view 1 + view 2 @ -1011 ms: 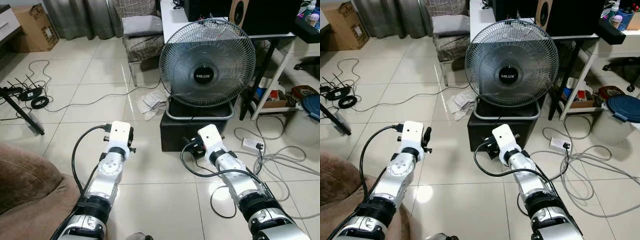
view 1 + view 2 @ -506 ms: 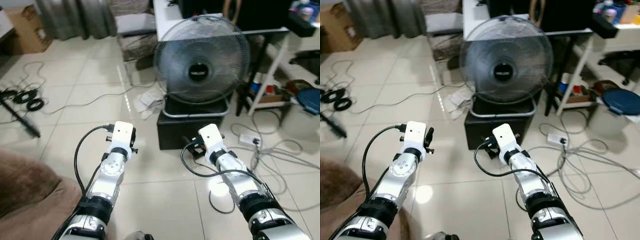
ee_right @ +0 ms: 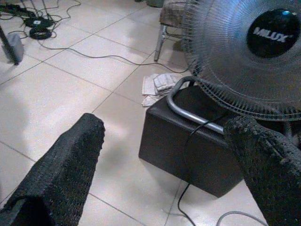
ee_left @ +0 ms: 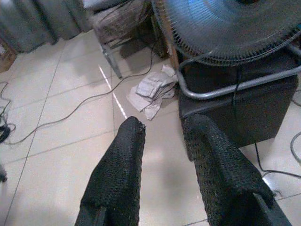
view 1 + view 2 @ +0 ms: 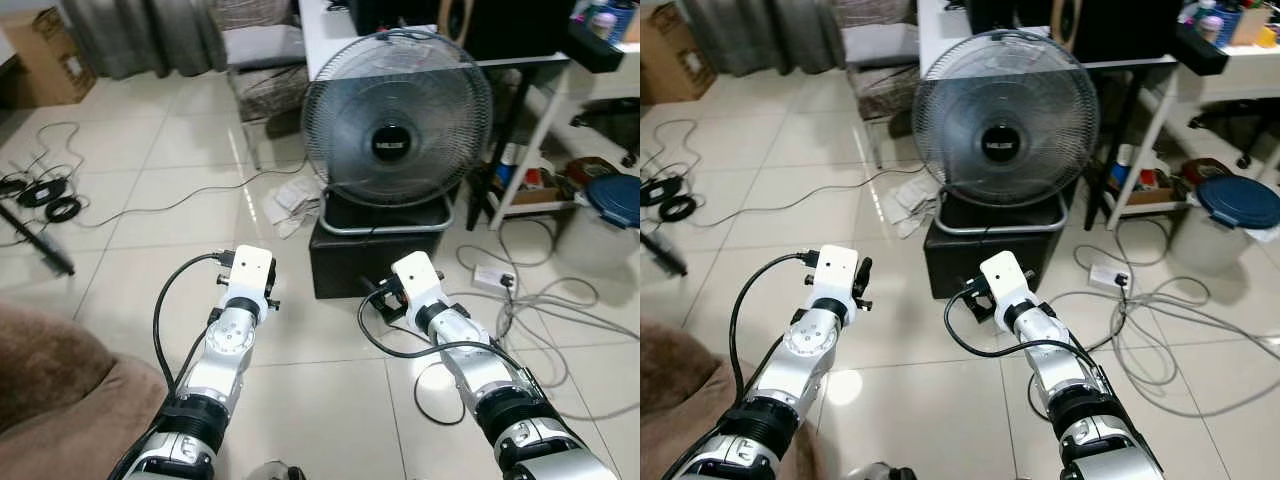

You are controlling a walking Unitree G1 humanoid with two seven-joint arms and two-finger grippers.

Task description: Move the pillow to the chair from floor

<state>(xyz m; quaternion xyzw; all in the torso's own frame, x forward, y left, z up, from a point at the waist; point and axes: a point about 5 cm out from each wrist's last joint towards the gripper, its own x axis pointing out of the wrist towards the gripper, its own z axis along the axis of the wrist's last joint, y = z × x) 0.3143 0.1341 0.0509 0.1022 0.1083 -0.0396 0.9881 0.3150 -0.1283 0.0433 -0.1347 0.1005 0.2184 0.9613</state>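
Observation:
A chair (image 5: 272, 88) with a patterned seat stands at the far side of the room, and a flat grey pillow (image 5: 264, 44) lies on it. A brown upholstered mass (image 5: 52, 372) sits at the near left; I cannot tell if it is a pillow or a sofa. Both silver arms reach forward over the tiled floor. My left gripper (image 4: 164, 123) is open with nothing between its fingers. My right gripper (image 3: 165, 123) is open wide and also holds nothing. Each faces the fan and the black box under it.
A large floor fan (image 5: 397, 105) stands on a black box (image 5: 375, 255) straight ahead. Crumpled white paper (image 5: 298, 203) lies beside it. Cables and a power strip (image 5: 490, 278) spread on the right, below a white table (image 5: 530, 75). A blue-lidded bin (image 5: 615, 198) stands at the far right.
The whole picture has shifted a little, so the camera has moved. Both arms keep the same pose and both grippers remain open.

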